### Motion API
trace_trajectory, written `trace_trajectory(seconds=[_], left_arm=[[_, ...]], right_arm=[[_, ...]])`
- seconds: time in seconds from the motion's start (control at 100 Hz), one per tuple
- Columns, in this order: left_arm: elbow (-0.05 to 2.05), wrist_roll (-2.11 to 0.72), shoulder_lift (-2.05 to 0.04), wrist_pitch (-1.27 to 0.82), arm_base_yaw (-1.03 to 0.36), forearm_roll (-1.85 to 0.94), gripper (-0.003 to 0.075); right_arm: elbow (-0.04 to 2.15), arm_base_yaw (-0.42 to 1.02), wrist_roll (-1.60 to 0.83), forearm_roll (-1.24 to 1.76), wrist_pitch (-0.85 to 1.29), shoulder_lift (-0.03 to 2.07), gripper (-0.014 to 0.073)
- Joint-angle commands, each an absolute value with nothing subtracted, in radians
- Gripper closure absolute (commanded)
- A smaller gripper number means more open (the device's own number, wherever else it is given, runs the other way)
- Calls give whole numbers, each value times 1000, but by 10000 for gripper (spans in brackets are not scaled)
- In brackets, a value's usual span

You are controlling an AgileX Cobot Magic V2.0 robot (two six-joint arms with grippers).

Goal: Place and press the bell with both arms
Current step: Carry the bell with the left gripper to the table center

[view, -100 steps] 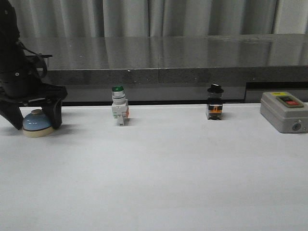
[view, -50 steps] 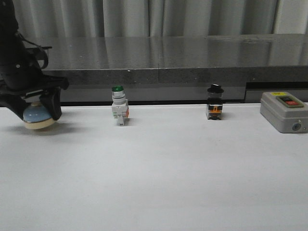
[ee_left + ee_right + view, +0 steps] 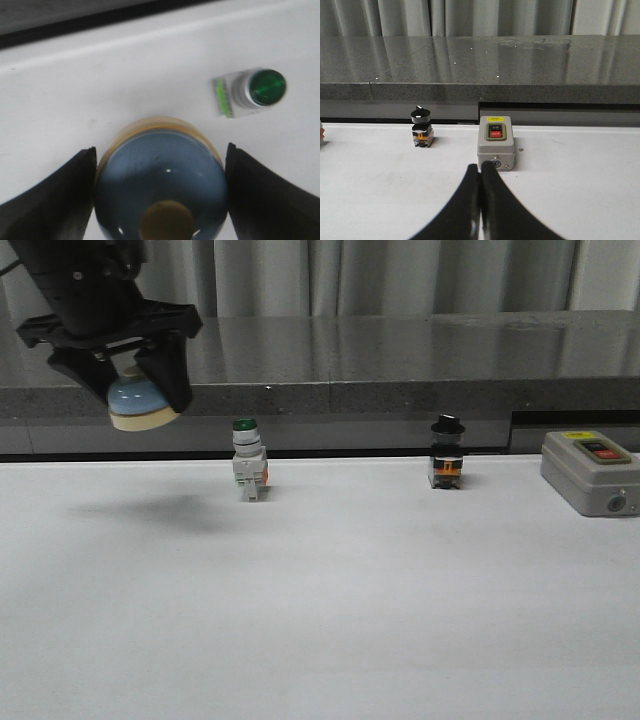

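The light-blue bell (image 3: pixel 138 403) with its cream base hangs in the air well above the white table, at the left of the front view. My left gripper (image 3: pixel 125 390) is shut on the bell, one dark finger on each side of the dome. In the left wrist view the bell (image 3: pixel 160 175) fills the space between the fingers (image 3: pixel 55 195), and its cream button shows. My left gripper (image 3: pixel 160 192) holds it above the table. My right gripper (image 3: pixel 480 172) is shut with nothing in it, its tips pressed together; it does not show in the front view.
A green-capped white push-button switch (image 3: pixel 248 462) stands just right of and below the bell, also seen in the left wrist view (image 3: pixel 250 91). A black-knobbed switch (image 3: pixel 446 455) and a grey box (image 3: pixel 590 472) with a red button stand further right. A dark stone ledge (image 3: pixel 400 360) runs behind the table.
My left gripper has lifted the bell off the table and carried it up and to the right, toward the green-capped switch.
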State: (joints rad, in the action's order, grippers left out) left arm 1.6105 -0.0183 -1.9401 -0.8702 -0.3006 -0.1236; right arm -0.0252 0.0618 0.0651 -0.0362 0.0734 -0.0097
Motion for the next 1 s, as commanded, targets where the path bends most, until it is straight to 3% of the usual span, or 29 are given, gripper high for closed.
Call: trace_trajectory(seconds=[0.0,0.56,0.99], left_arm=[[1641,-27,-1874,-865,-361,-139,408],[1641,-27,-1922,-795,-673,-139,408],[1641,-27,-2029,-797,-706,-145,402]], right_arm=[[-12,56,63,-49,-17,-28,655],[-12,56,63,-49,-17,-28,655],[-12,56,63,-49,-17,-28,655]])
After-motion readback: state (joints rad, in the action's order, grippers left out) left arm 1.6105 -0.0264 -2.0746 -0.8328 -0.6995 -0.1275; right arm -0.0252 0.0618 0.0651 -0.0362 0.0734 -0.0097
